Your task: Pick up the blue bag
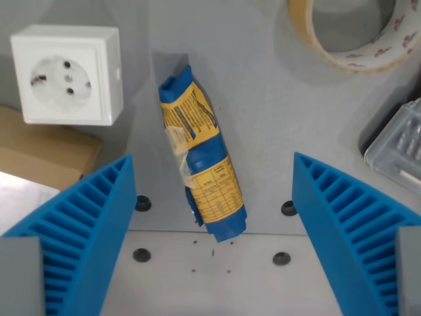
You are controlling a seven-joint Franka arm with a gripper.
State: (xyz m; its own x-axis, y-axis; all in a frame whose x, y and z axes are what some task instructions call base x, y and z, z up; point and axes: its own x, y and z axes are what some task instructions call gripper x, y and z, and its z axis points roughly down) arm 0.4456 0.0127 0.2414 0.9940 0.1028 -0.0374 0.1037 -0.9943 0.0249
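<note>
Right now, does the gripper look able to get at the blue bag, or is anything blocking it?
Probably yes. The gripper is open with the blue bag lying between its fingers. The wall socket and tape roll sit off to the sides, apart from the bag.

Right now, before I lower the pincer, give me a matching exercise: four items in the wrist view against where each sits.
Items:
1. blue and yellow crinkled bag
2. white square wall socket
3. roll of beige adhesive tape
4. clear ribbed plastic box

Places:
A. top right corner
B. centre, between the open blue pincer fingers
C. right edge
D. top left

Pairs: 1-B, 2-D, 3-A, 4-C
</note>
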